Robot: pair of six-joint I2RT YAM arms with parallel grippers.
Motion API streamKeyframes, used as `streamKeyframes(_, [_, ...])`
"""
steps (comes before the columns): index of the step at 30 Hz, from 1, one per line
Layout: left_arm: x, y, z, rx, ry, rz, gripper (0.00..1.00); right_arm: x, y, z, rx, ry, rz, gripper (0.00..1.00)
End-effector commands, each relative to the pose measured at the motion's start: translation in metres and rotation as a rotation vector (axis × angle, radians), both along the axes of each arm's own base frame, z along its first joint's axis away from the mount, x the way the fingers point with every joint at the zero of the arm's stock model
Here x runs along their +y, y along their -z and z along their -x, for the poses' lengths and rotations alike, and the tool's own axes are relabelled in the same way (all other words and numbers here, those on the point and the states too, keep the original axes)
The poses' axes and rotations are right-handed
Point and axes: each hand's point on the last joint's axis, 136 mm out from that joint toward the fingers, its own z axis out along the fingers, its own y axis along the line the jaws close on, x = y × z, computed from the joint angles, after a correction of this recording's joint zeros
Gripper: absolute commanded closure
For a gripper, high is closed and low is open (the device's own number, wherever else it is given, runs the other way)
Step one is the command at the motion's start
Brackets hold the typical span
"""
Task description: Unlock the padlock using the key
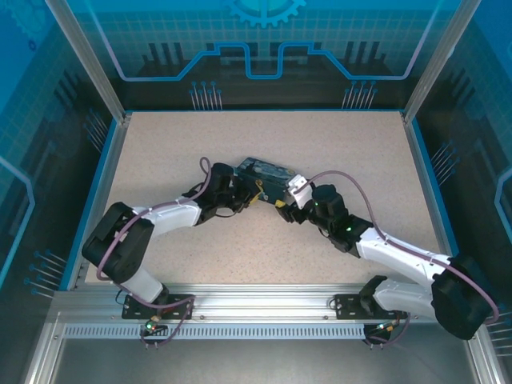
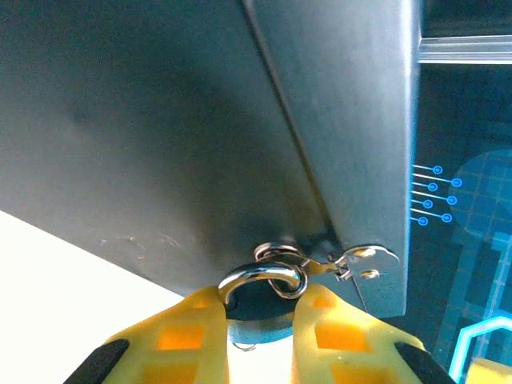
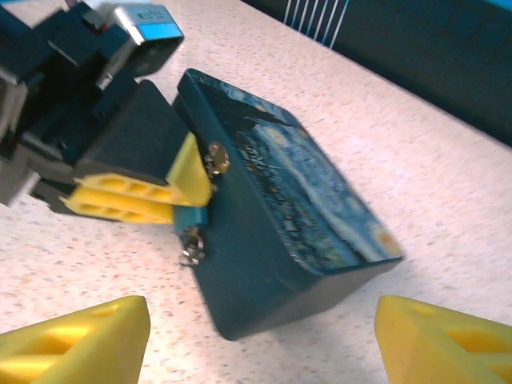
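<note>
The small bluish padlock (image 2: 258, 310) hangs on the side wall of the swirl-painted box (image 3: 276, 216), its metal shackle (image 2: 264, 278) threaded through the box's hasp ring. My left gripper (image 2: 258, 320) is shut on the padlock body, one yellow finger on each side. From the right wrist view the padlock (image 3: 190, 218) shows as a teal block below the left gripper's fingers (image 3: 136, 196). A tiny shiny metal piece (image 3: 190, 250) dangles under it; I cannot tell whether it is the key. My right gripper (image 3: 262, 320) stands wide open just short of the box's near corner, holding nothing.
The box (image 1: 268, 172) lies in the middle of the speckled table (image 1: 336, 144), with both grippers meeting at its near side. Aluminium posts and blue walls ring the table. Open tabletop lies behind the box and to either side.
</note>
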Motion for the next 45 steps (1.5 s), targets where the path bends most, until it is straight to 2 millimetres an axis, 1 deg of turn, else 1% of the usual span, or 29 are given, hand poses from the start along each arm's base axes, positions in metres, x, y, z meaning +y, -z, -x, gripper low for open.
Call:
streamKeyframes(1, [0.003, -0.026, 0.000, -0.050, 0.065, 0.026, 1.00, -0.015, -0.003, -0.010, -0.146, 0.069, 0.271, 0.23])
streamKeyframes(4, [0.004, -0.026, -0.001, -0.038, 0.086, 0.035, 1.00, -0.007, -0.002, -0.011, -0.218, 0.054, 0.361, 0.23])
streamKeyframes(9, [0.001, -0.032, -0.004, -0.035, 0.113, 0.048, 1.00, 0.014, 0.003, -0.011, -0.318, 0.004, 0.490, 0.22])
streamKeyframes(13, [-0.002, -0.036, -0.005, -0.030, 0.131, 0.055, 1.00, 0.033, 0.016, -0.011, -0.371, -0.036, 0.578, 0.22])
streamKeyframes(16, [0.000, -0.036, -0.005, -0.032, 0.127, 0.048, 1.00, 0.040, 0.027, -0.015, -0.361, -0.051, 0.600, 0.23])
streamKeyframes(18, [0.000, -0.036, -0.004, -0.034, 0.126, 0.049, 1.00, 0.044, 0.030, -0.012, -0.322, -0.074, 0.544, 0.23])
streamKeyframes(19, [0.000, -0.035, -0.004, -0.034, 0.125, 0.048, 1.00, 0.044, 0.031, -0.011, -0.276, -0.088, 0.496, 0.24])
streamKeyframes(21, [0.001, -0.032, -0.003, -0.033, 0.122, 0.044, 1.00, 0.044, 0.027, -0.009, -0.227, -0.085, 0.394, 0.24])
streamKeyframes(24, [0.002, -0.029, -0.003, -0.035, 0.115, 0.044, 1.00, 0.041, 0.026, -0.003, -0.131, -0.106, 0.268, 0.23])
streamKeyframes(27, [0.000, -0.027, -0.003, -0.036, 0.115, 0.046, 1.00, 0.034, 0.027, 0.001, 0.013, -0.128, 0.099, 0.27])
streamKeyframes(28, [0.000, -0.028, -0.003, -0.040, 0.116, 0.046, 1.00, 0.030, 0.029, 0.002, 0.082, -0.125, 0.030, 0.30])
streamKeyframes(29, [-0.002, -0.028, -0.003, -0.044, 0.120, 0.047, 1.00, 0.028, 0.028, 0.002, 0.145, -0.135, -0.060, 0.30])
streamKeyframes(30, [-0.004, -0.028, -0.003, -0.046, 0.122, 0.047, 1.00, 0.026, 0.029, 0.003, 0.204, -0.145, -0.131, 0.32])
streamKeyframes(32, [-0.011, -0.027, -0.001, -0.047, 0.131, 0.053, 1.00, 0.025, 0.024, 0.004, 0.259, -0.147, -0.252, 0.34])
streamKeyframes(35, [-0.018, -0.023, 0.000, -0.044, 0.129, 0.060, 1.00, 0.020, 0.020, 0.004, 0.335, -0.134, -0.386, 0.39])
streamKeyframes(39, [-0.026, -0.019, 0.001, -0.043, 0.131, 0.068, 1.00, 0.014, 0.020, 0.003, 0.455, -0.116, -0.525, 0.42])
streamKeyframes(42, [-0.033, -0.018, 0.002, -0.046, 0.137, 0.067, 1.00, 0.014, 0.024, 0.003, 0.538, -0.086, -0.559, 0.43])
streamKeyframes(45, [-0.039, -0.017, 0.004, -0.045, 0.141, 0.074, 1.00, 0.015, 0.027, 0.000, 0.579, -0.057, -0.575, 0.43])
